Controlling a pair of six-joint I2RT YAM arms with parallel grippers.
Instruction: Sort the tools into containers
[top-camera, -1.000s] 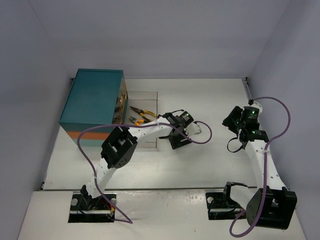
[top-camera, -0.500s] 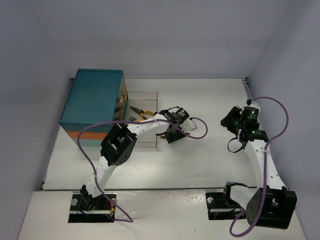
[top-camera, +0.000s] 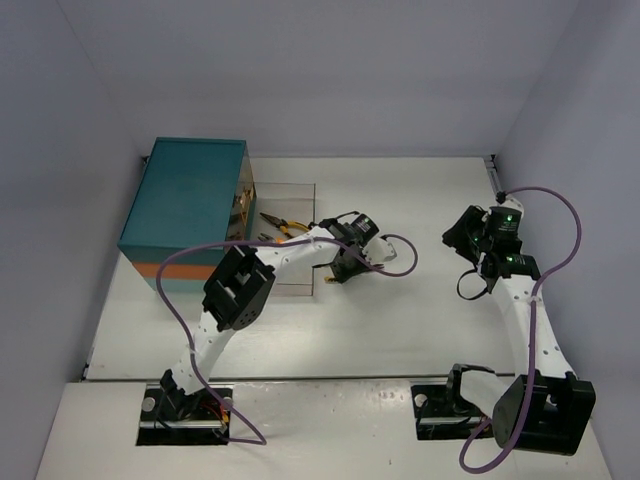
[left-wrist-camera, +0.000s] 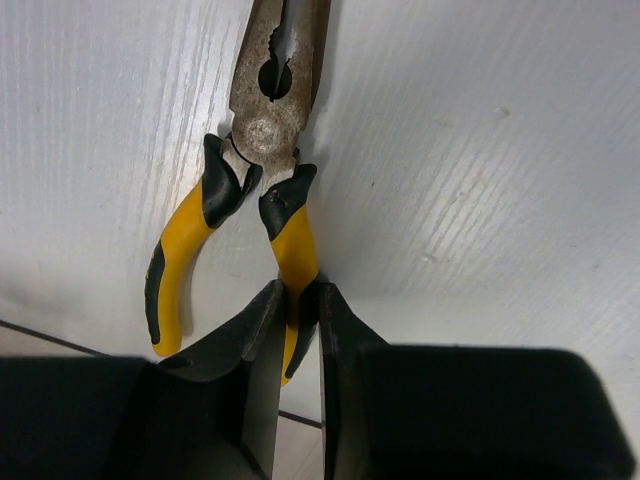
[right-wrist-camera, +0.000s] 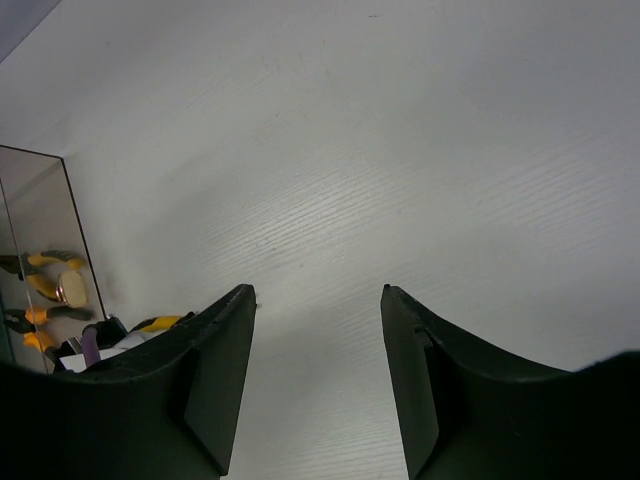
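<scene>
So left gripper (left-wrist-camera: 297, 300) was clamped on one yellow-and-black handle of the steel-nosed pliers (left-wrist-camera: 265, 130), lying flat on the white table (left-wrist-camera: 480, 150) right by the open clear drawer (top-camera: 296, 196) of the teal box-shaped chest (top-camera: 190, 200), while right gripper (right-wrist-camera: 315, 295) hung open over bare table, holding nothing

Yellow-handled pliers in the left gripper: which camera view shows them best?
The left wrist view: the pliers fill it, one handle pinched by the left gripper. In the top view the gripper hides them mostly; the right wrist view shows at most a yellow speck.
</scene>
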